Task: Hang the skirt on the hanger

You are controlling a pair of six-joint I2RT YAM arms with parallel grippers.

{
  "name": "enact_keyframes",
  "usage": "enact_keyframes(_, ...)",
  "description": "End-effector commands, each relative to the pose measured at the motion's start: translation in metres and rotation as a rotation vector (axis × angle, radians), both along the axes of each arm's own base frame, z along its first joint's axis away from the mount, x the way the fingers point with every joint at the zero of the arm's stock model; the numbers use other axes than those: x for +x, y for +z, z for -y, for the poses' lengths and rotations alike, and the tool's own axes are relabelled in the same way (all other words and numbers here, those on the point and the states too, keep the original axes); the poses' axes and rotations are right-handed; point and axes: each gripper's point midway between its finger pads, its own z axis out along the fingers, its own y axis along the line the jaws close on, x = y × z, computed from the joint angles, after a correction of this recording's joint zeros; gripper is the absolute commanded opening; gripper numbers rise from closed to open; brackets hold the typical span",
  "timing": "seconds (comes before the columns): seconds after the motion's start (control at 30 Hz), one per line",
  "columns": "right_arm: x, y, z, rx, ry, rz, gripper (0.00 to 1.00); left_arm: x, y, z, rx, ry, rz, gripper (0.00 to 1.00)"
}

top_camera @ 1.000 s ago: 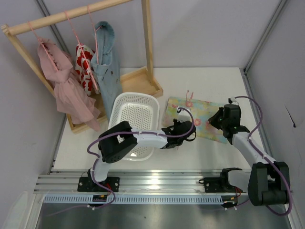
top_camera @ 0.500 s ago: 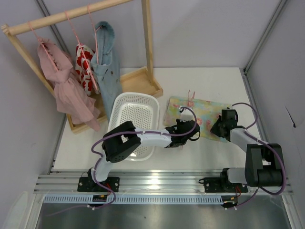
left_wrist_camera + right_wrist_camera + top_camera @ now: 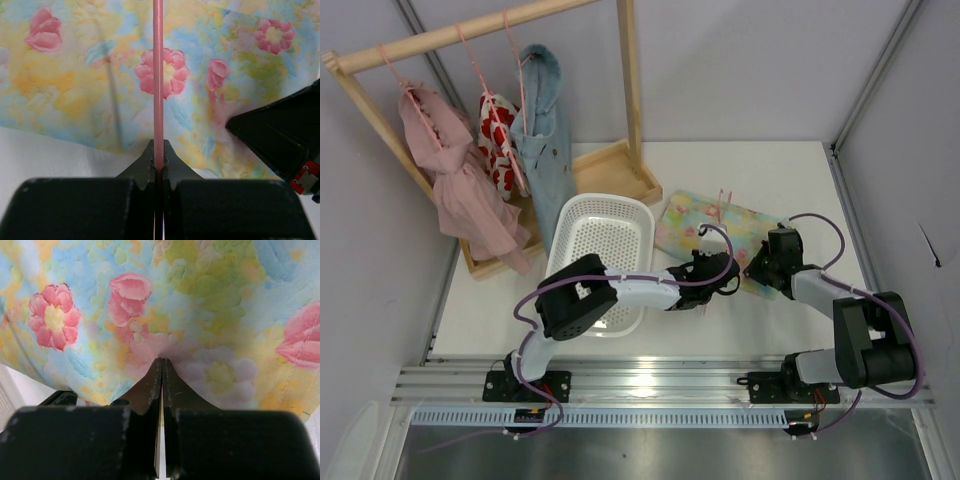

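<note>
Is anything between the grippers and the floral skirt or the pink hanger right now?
Nothing visible. The left gripper is shut on the thin pink wire hanger, which runs over the pale yellow and turquoise flowered skirt; the right gripper pinches that skirt's cloth directly.

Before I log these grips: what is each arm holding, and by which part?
Left jaws pinch the hanger on a straight wire run; right jaws pinch the skirt by puckered cloth near its edge.

White basket (image 3: pixel 603 240) beside wood rack (image 3: pixel 460 32) w/ 3 garments (image 3: pixel 460 195).
</note>
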Motion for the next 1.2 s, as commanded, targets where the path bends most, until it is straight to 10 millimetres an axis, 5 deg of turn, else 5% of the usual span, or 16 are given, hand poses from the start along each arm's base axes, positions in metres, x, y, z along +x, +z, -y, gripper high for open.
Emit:
enact_keyframes(0.0,-0.014,-0.015,-0.005,0.010,0.026,-0.057,0.00,-0.005,0.007,0.017,-0.063,-0.064,0.025,0.00)
enact_keyframes(0.2,-0.011,-0.007,-0.003,-0.004,0.066,-0.025,0.00,-0.004,0.019,0.023,-0.078,-0.157,0.101,0.00)
enact_keyframes(0.4,-0.005,0.022,0.011,0.002,0.045,0.022,0.00,0.014,0.012,0.004,-0.053,-0.091,0.084,0.00)
enact_keyframes(0.57,-0.012,0.018,0.020,-0.036,0.034,-0.006,0.00,0.032,0.015,-0.013,-0.046,-0.018,0.085,0.00)
enact_keyframes(1.17,-0.012,0.008,0.020,-0.033,0.034,-0.019,0.00,0.027,0.032,0.008,-0.047,-0.180,0.176,0.00)
